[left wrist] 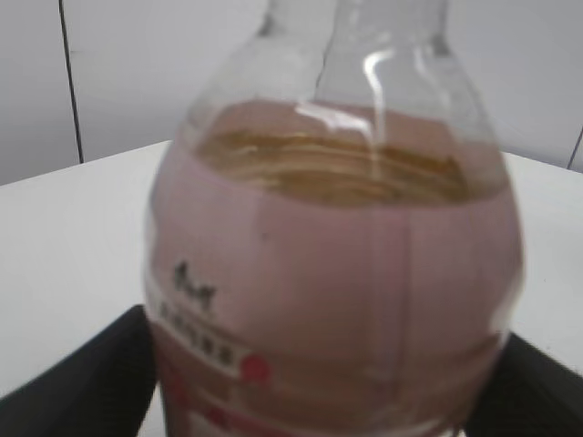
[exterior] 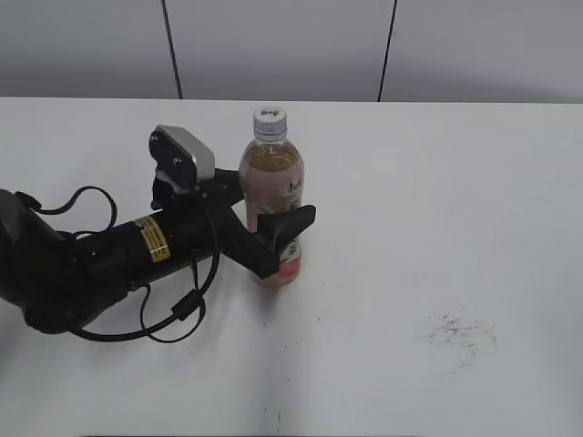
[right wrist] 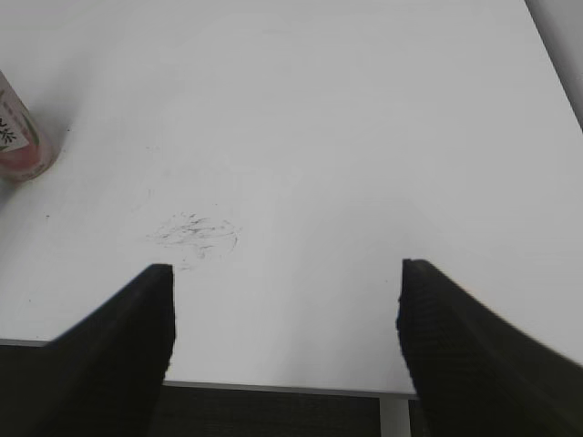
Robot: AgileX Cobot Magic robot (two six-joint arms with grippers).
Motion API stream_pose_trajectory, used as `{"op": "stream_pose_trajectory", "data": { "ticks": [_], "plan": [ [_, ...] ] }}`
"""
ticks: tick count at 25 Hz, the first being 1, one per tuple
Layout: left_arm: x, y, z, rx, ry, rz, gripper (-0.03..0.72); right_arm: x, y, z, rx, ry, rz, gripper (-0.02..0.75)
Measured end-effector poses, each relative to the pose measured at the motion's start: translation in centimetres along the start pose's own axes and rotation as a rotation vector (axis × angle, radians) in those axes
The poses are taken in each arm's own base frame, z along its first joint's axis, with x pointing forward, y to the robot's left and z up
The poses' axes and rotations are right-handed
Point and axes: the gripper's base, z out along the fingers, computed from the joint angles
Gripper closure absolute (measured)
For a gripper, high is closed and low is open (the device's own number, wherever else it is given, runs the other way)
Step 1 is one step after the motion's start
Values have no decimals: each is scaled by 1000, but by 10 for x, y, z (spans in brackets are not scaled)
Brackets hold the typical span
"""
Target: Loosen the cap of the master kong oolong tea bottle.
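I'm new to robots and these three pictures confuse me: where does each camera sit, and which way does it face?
Exterior: above the front, slanting down at the table; shows the left arm at the bottle.
Left wrist: on that arm, close on the bottle between two fingers.
Right wrist: on the other arm, looking down; open fingers.
Shared: the scuff mark.

White table [exterior: 437, 182] with a grey scuff mark [exterior: 455, 335], pale grey panelled wall [exterior: 273, 45] behind, dark vertical seams
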Motion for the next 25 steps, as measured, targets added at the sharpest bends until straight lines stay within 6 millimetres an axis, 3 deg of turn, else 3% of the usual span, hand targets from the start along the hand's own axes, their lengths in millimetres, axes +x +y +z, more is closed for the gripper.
{"op": "stream_pose_trajectory", "data": {
  "ticks": [5,14,25],
  "plan": [
    [3,2,2,-9,4,-6,302,0,2,0,-20,0,11,167],
    [2,-1,2,18,16,12,302,0,4,0,-42,-1,24,167],
    [-1,-27,9,111,53,48,302,-1,7,1,-82,3,30,167]
  ]
}}
